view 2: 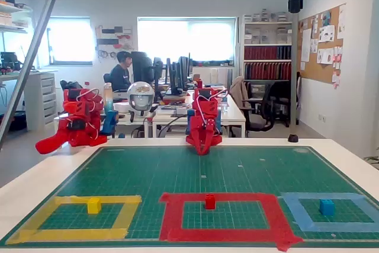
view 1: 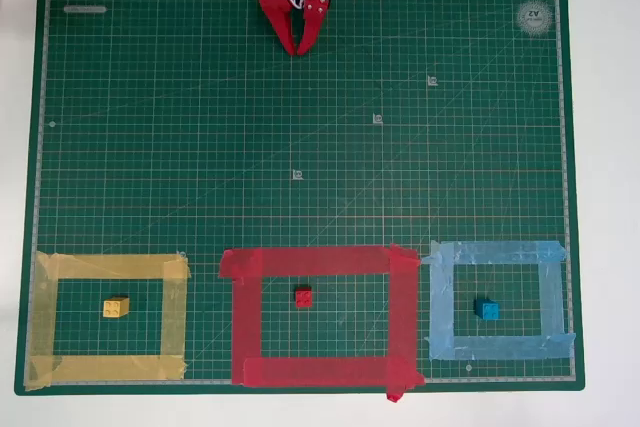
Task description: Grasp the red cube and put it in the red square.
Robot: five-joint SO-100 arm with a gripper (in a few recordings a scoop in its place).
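Observation:
The red cube [view 1: 303, 296] [view 2: 209, 201] sits on the mat inside the red square [view 1: 240, 317] [view 2: 172, 214], near the middle of that frame. My red gripper [view 1: 299, 46] [view 2: 202, 149] rests at the far edge of the mat, folded back and pointing down, far from the cube. Its fingers are together with nothing between them.
A yellow cube [view 1: 116, 307] lies inside a yellow tape frame [view 1: 175, 312] on the left. A blue cube [view 1: 487, 310] lies inside a light-blue tape frame [view 1: 551, 302] on the right. All sit on a green cutting mat [view 1: 300, 127]. A person sits at desks far behind.

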